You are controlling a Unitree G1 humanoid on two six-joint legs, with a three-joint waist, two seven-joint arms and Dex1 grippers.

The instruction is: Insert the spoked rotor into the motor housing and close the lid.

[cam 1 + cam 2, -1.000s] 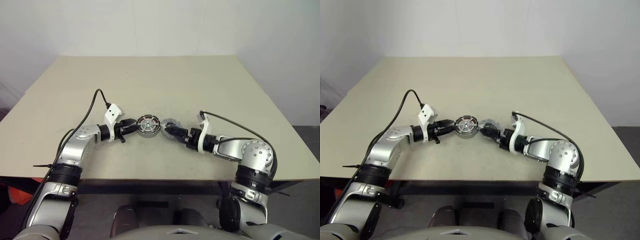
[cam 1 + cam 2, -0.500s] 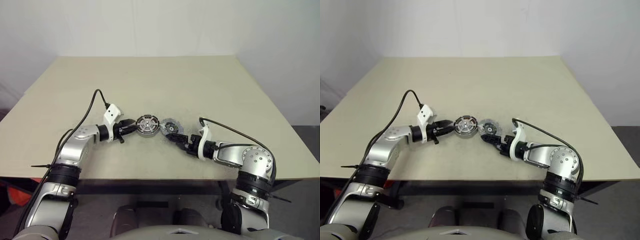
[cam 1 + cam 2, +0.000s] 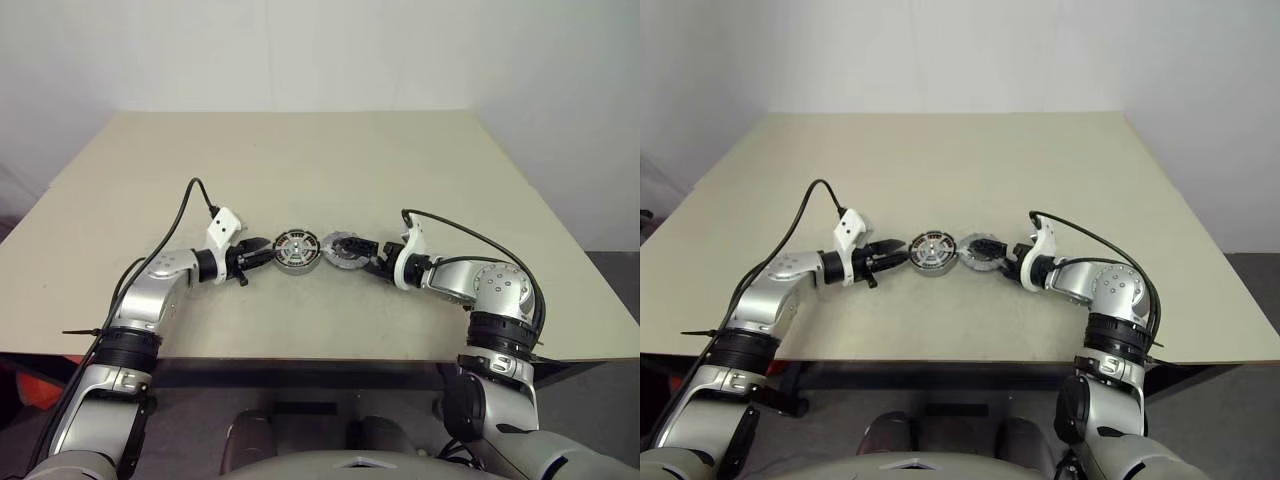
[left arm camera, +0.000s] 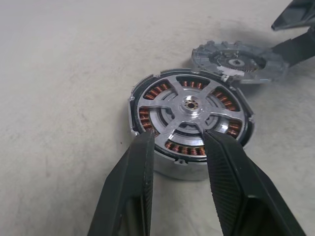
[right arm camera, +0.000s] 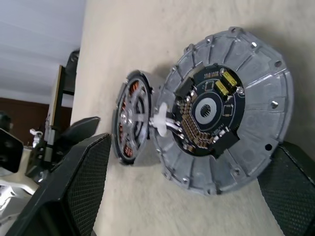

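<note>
Right wrist view: right gripper [image 5: 192, 191] wide open astride lid [image 5: 227, 112], empty; left gripper [image 4: 177, 142] partly open, pads flanking housing [image 4: 191, 120] near table's front edge—close squarely on lid rim w/o nudging housing.

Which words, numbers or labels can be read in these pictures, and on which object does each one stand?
None can be read for certain.
Lid: pale print stands on the dark circuit board at its centre, too small and blurred to read.
Motor housing: no writing visible on its spokes, windings or rim.
Table: no markings.
</note>
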